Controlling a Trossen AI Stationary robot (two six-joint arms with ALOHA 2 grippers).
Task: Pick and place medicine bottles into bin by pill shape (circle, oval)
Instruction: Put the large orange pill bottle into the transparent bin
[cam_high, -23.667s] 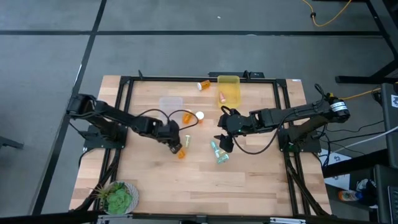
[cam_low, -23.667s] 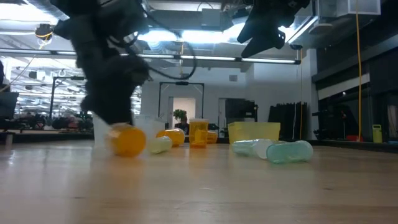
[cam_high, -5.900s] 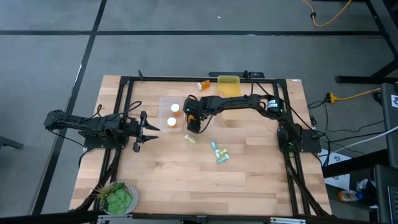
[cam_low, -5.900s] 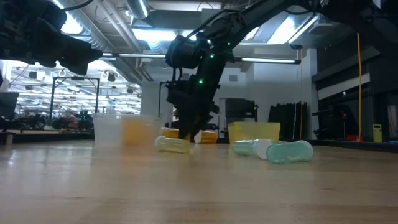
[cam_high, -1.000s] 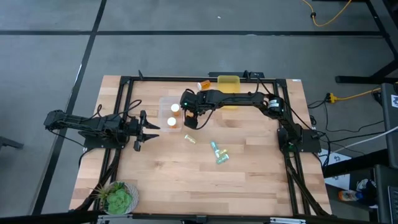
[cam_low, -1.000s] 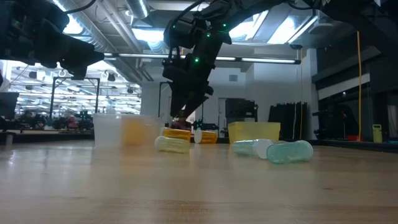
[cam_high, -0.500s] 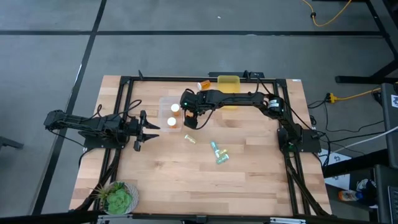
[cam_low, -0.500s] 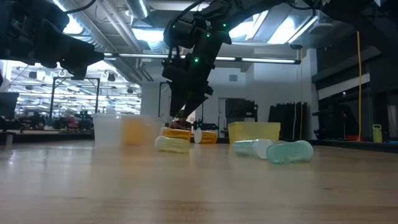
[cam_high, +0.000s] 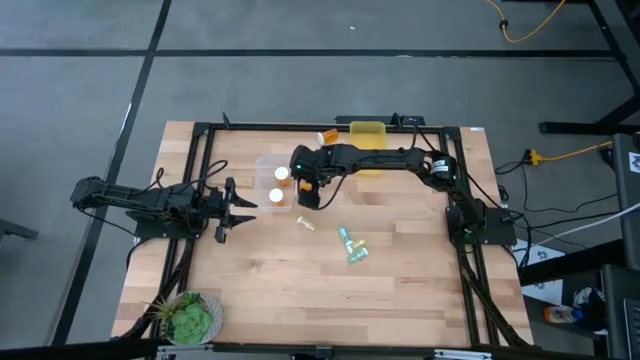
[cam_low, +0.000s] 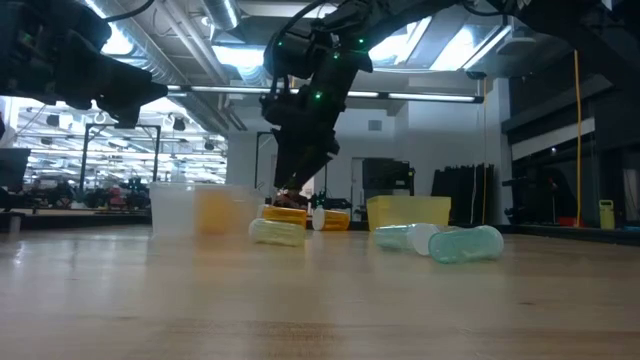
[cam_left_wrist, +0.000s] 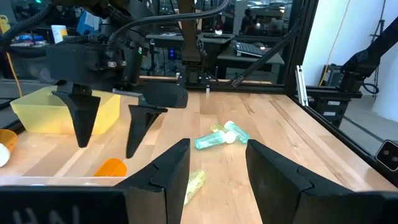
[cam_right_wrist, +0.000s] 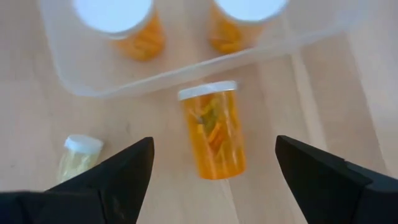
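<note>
Directly beneath the right claw (cam_right_wrist: 211, 171), fingers spread wide, an orange bottle (cam_right_wrist: 212, 135) lies flat, cap touching the clear bin (cam_right_wrist: 186, 68).

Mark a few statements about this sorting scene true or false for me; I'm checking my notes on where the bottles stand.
1. The right pincer is shut on an orange bottle. False: its jaws stand open above the orange bottle lying on the table.
2. Two orange bottles with white caps stand in the clear bin. True.
3. The lying orange bottle is inside the clear bin. False: it lies on the wood just outside the bin's wall.
4. The left pincer waits open at the table's left side, away from the bottles. True.
5. A yellowish bottle lies on the table apart from the teal bottles. True.
6. The yellow bin sits at the table's near edge by the plant. False: it sits at the far edge.
</note>
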